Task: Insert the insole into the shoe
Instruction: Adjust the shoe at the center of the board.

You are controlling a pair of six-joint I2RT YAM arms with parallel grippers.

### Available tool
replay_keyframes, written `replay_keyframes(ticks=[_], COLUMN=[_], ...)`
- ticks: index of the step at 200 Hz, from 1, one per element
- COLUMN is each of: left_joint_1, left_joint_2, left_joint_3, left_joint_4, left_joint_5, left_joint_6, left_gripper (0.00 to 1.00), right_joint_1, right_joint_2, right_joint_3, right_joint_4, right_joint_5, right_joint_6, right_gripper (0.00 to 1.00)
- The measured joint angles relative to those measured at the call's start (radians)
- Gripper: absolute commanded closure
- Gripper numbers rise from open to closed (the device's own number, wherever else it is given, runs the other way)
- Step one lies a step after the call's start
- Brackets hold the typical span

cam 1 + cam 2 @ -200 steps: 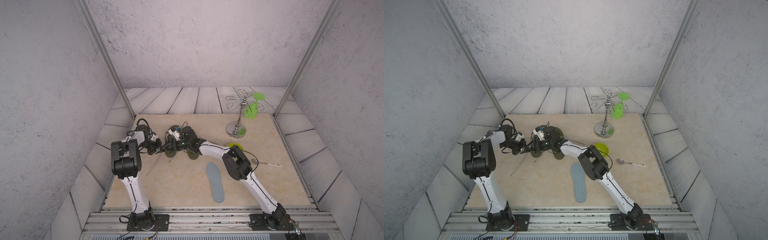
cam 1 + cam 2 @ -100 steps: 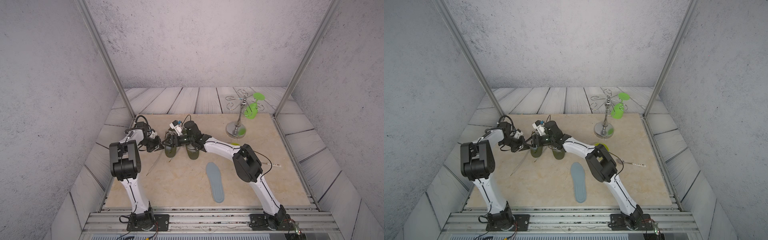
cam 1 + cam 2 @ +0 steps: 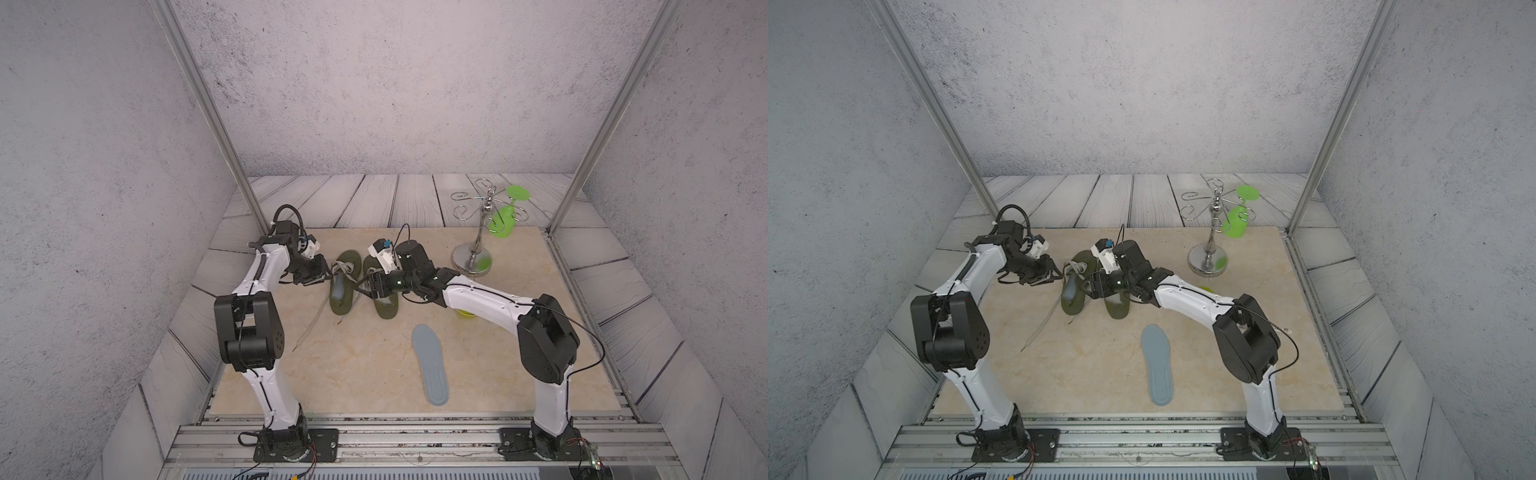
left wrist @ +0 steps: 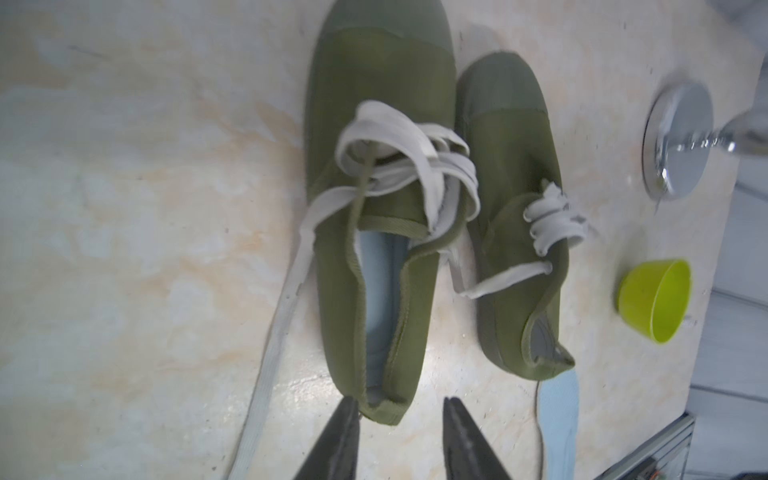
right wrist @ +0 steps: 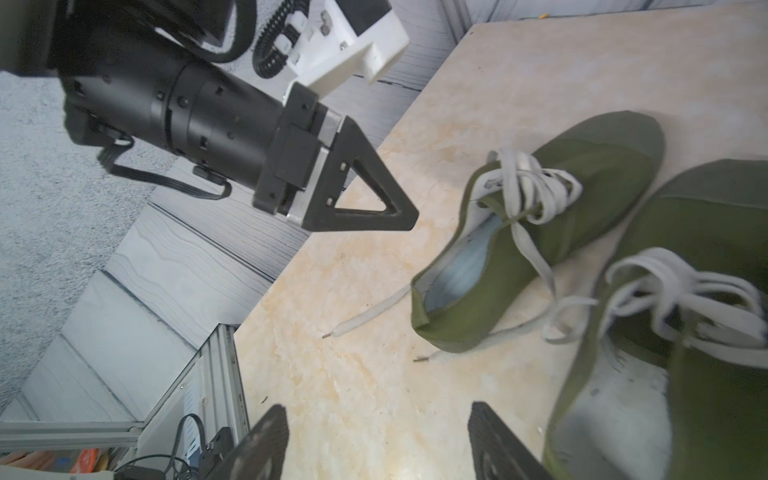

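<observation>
1. Plainly, the loose insole [image 3: 431,365] lies flat near the front edge of the worktop [image 3: 365,390], about mid-width and well apart from both shoes. Nothing holds it, so we judge the insertion not yet begun.
2. We see the empty shoe [image 4: 511,166] upright toward the far left of the worktop, mouth up and heel toward the front edge. It shows only grey lining, so we take it as the target.
3. Just beside it stands the filled shoe [image 3: 344,286], with a pale blue seated insole [image 4: 382,291] in its mouth and its laces [image 4: 399,166] trailing loose.
4. Our right gripper [image 5: 378,407] hangs beside the empty shoe's heel, jaws wide apart over bare worktop, gripping nothing. We judge it to be rising, not steadying that shoe.
5. Our left gripper [image 4: 400,399] hangs at the filled shoe's heel, jaws parted and empty.
6. We note the green cup [image 4: 656,299] and the chrome stand [image 3: 473,259] toward the right edge, clear of the work.
</observation>
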Motion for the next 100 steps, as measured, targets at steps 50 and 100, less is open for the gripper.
replay_keyframes(ticks=[50, 100], left_joint_1=[-0.099, -0.142], left_joint_2=[0.046, 0.107], left_joint_3=[0.018, 0.019], left_joint_4=[-0.018, -0.019], left_joint_5=[-0.032, -0.078], left_joint_6=[0.009, 0.012], left_gripper=[0.57, 0.52], right_joint_1=[-0.052, -0.080], right_joint_2=[-0.122, -0.164], right_joint_3=[-0.175, -0.227], right_joint_4=[-0.016, -0.021], right_joint_5=[0.034, 0.040], right_joint_6=[-0.019, -0.033], right_gripper=[0.30, 0.30])
